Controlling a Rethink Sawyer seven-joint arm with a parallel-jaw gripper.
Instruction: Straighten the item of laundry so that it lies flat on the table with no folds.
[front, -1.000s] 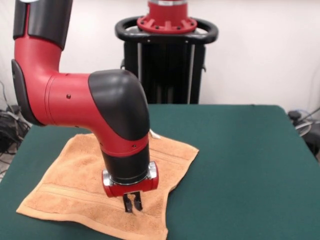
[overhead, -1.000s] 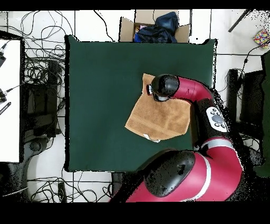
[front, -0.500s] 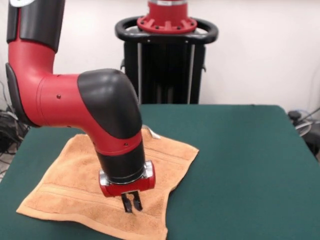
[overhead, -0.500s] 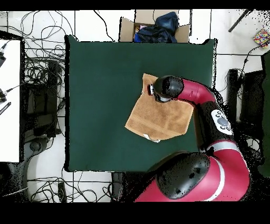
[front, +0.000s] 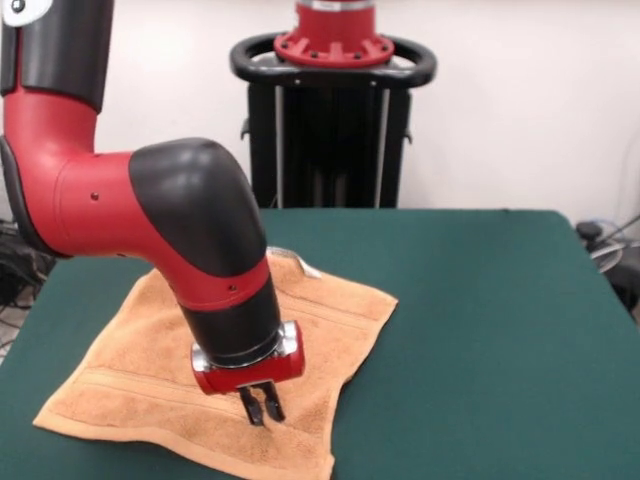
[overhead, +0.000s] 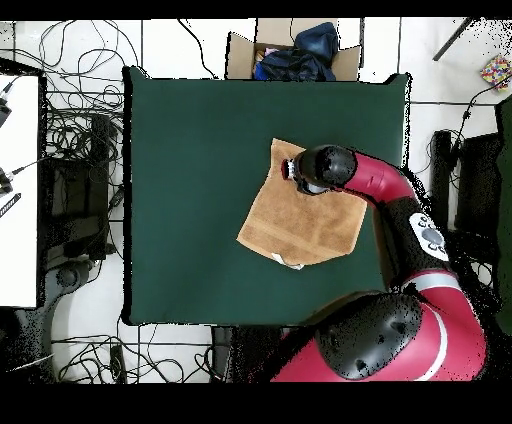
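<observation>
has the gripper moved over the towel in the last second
Barely. In the front view the gripper sits a touch lower and left against the orange-tan terry-cloth towel, its fingers close together at the same spot near the towel's front corner; mostly the arm's elbow swung left.

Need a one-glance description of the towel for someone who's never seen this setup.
Start at the big dark green table in front of the robot's black pedestal. On the side of it under the red and black arm lies the towel, a roughly square orange-tan terry cloth with woven border bands, the gripper right over its near part. It is the only cloth on the green top.
</observation>
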